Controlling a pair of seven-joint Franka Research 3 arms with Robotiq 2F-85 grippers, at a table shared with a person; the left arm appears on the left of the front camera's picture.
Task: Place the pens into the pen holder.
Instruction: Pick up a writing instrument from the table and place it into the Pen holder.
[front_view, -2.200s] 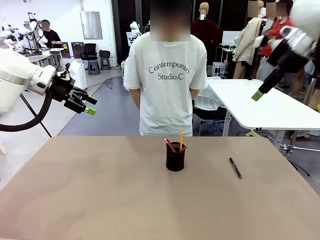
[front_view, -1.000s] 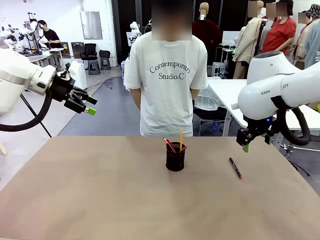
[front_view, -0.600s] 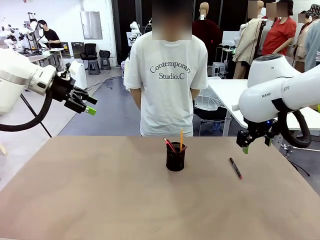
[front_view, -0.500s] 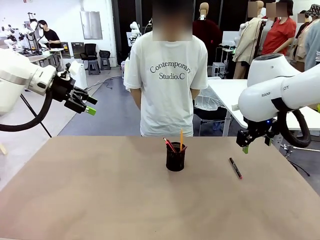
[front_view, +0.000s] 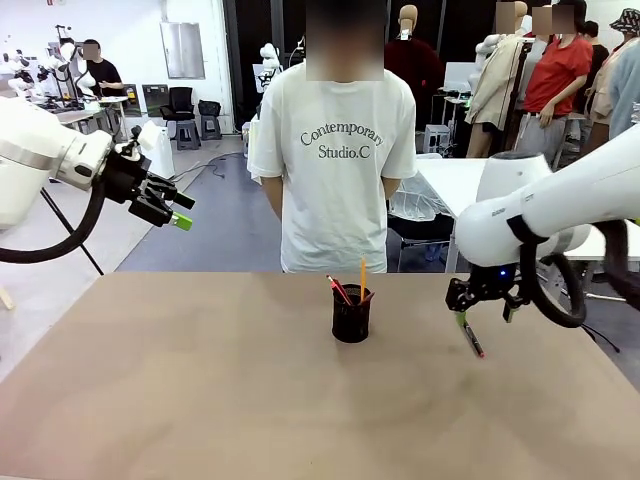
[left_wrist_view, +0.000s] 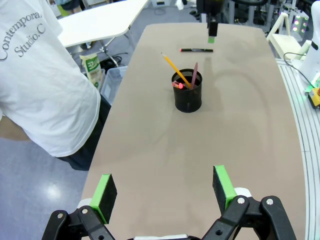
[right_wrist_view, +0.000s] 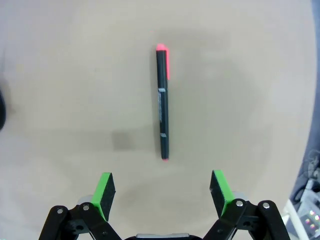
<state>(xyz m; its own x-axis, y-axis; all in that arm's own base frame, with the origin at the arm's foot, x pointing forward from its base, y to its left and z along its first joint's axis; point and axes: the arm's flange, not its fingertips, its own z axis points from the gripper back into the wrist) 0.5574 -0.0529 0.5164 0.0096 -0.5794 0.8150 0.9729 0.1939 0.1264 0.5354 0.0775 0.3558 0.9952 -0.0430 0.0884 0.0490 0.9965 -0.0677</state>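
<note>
The black mesh pen holder (front_view: 351, 318) stands mid-table with an orange pencil (front_view: 362, 272) and a dark red-brown pen (front_view: 338, 289) upright in it. A black pen with a red tip (front_view: 471, 337) lies flat on the table to its right. My right gripper (front_view: 482, 312) hangs open just above that pen; in the right wrist view the pen (right_wrist_view: 162, 102) lies ahead of the open right gripper (right_wrist_view: 161, 192), roughly centred between its fingers. My left gripper (front_view: 172, 210) is open and empty, raised off the table's left side. The left wrist view looks past the open left gripper (left_wrist_view: 163, 187) at the holder (left_wrist_view: 188, 92) and the black pen (left_wrist_view: 196, 50).
A person in a white T-shirt (front_view: 333, 150) stands at the far edge of the table, arms behind the back. The brown tabletop (front_view: 200, 380) is bare to the left of the holder and in front of it. A white table (front_view: 450, 185) stands behind on the right.
My right arm has swung down and to the left, bringing its open gripper close over the black pen. The left arm, the holder and the pens have not moved.
</note>
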